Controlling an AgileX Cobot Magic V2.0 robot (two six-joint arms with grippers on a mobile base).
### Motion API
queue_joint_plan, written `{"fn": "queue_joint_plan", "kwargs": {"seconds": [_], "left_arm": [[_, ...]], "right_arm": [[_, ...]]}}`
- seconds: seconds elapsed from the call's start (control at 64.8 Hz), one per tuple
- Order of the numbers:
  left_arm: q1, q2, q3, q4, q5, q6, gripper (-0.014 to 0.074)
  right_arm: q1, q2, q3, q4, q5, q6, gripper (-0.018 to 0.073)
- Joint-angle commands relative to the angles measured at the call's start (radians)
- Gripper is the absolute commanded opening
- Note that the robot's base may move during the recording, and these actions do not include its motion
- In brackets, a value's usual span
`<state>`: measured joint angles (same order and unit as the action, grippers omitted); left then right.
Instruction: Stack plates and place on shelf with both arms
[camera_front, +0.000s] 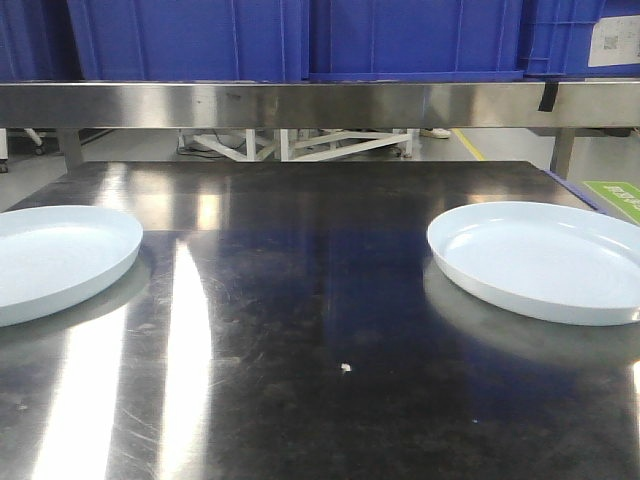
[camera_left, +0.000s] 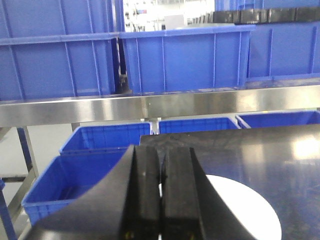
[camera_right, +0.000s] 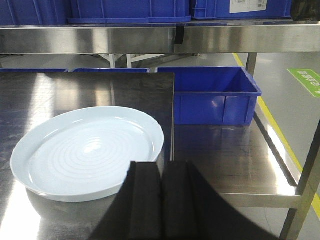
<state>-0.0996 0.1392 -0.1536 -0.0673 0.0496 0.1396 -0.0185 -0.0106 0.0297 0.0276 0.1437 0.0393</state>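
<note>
L gripper (camera_left: 160, 162), R gripper (camera_right: 161, 172): both closed

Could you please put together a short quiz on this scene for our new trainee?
1. True or false: the left plate lies stacked on the right plate.
2. What stands on the shelf? A. blue crates B. cardboard boxes C. a stack of bowls
3. Fill in: the left gripper and the right gripper are both ____.

Key
1. False: the plates lie apart on the table.
2. A
3. shut, with nothing held
</note>
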Motion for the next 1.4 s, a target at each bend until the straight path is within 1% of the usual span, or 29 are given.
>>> {"fn": "queue_joint_plan", "kwargs": {"seconds": [0.0,0.108,0.278,0.324,0.417,0.525,0.633,0.679,0.803,0.88,0.926,1.019,1.127,1.204,1.235,1.312,1.358,1.374,1.389], "left_arm": [[-0.007,0.091,-0.082,-0.006,-0.063,-0.005,0.0083],[-0.007,0.215,-0.140,-0.006,-0.050,-0.005,0.0083],[-0.007,0.431,-0.259,-0.021,0.037,-0.009,0.0083],[-0.007,0.484,-0.288,-0.045,0.065,-0.009,0.0083],[-0.007,0.604,-0.365,-0.115,0.143,-0.009,0.0083],[-0.007,0.735,-0.440,-0.137,0.169,-0.009,0.0083],[0.014,0.860,-0.494,-0.261,0.169,-0.009,0.0083],[0.033,0.906,-0.516,-0.298,0.193,-0.009,0.0083],[0.104,1.008,-0.585,-0.300,0.287,-0.009,0.0083],[0.148,1.071,-0.638,-0.300,0.366,-0.009,0.0083],[0.180,1.112,-0.679,-0.300,0.437,-0.009,0.0083],[0.225,1.205,-0.775,-0.300,0.571,-0.005,0.0083],[0.254,1.315,-0.888,-0.297,0.727,-0.003,0.0083],[0.264,1.383,-0.945,-0.287,0.786,-0.002,0.0086],[0.265,1.408,-0.968,-0.280,0.797,-0.002,0.0096],[0.265,1.450,-1.003,-0.274,0.799,-0.002,0.0153],[0.265,1.470,-1.021,-0.274,0.799,-0.002,0.0204],[0.265,1.481,-1.028,-0.274,0.801,-0.002,0.0246],[0.265,1.488,-1.032,-0.274,0.804,-0.002,0.0267]], "right_arm": [[-0.005,-0.019,0.000,-0.009,-0.088,-0.003,0.0049],[-0.005,-0.019,0.000,-0.009,-0.088,-0.003,0.0049],[-0.005,-0.019,0.000,-0.009,-0.088,-0.003,0.0049],[-0.005,-0.019,0.000,-0.009,-0.088,-0.003,0.0049],[-0.005,-0.019,0.000,-0.009,-0.088,-0.003,0.0049],[-0.005,-0.019,0.000,-0.009,-0.088,-0.003,0.0049],[-0.005,-0.019,0.000,-0.009,-0.088,-0.003,0.0049],[-0.005,-0.019,0.000,-0.009,-0.088,-0.003,0.0049],[-0.005,-0.019,0.000,-0.009,-0.088,-0.003,0.0049],[-0.005,-0.019,0.000,-0.009,-0.088,-0.003,0.0049],[-0.005,-0.019,0.000,-0.009,-0.088,-0.003,0.0049],[-0.005,-0.019,0.000,-0.009,-0.088,-0.003,0.0049],[-0.005,-0.019,0.000,-0.009,-0.088,-0.003,0.0049],[-0.005,-0.019,0.000,-0.009,-0.088,-0.003,0.0049],[-0.005,-0.019,0.000,-0.009,-0.088,-0.003,0.0049],[-0.005,-0.019,0.000,-0.009,-0.088,-0.003,0.0049],[-0.005,-0.019,0.000,-0.009,-0.088,-0.003,0.0049],[-0.005,-0.019,0.000,-0.009,-0.088,-0.003,0.0049],[-0.005,-0.019,0.000,-0.009,-0.088,-0.003,0.0049]]}}
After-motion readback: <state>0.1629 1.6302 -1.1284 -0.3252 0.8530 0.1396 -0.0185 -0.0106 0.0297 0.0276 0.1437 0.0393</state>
